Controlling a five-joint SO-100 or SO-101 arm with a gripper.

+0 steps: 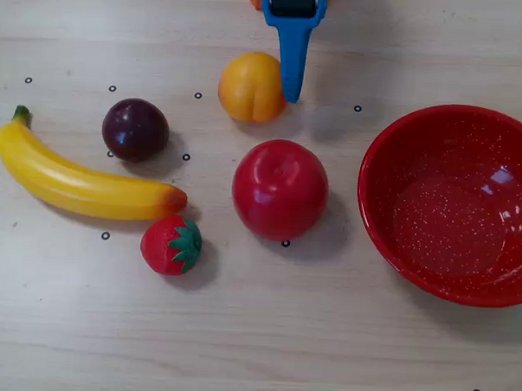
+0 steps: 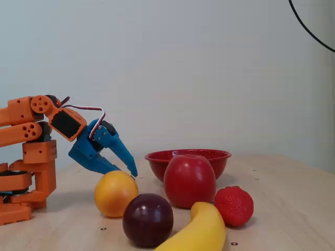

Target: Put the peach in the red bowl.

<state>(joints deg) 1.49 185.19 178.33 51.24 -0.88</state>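
At the upper centre of the overhead view, the peach (image 1: 252, 88) lies on the surface (image 1: 255, 334), just above the red apple (image 1: 279, 188) and well apart from the red bowl (image 1: 392, 167) at the right edge. The blue tool (image 2: 123, 171) is seen spread and empty in the fixed view, poised over the peach. The approach step is judged in hand; a lowering around the peach and a closing are called for next.

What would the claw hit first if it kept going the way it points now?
Most likely the peach. In the fixed view the claw slants down just above it; the overhead view puts the tip at the peach's edge, so it may only graze.
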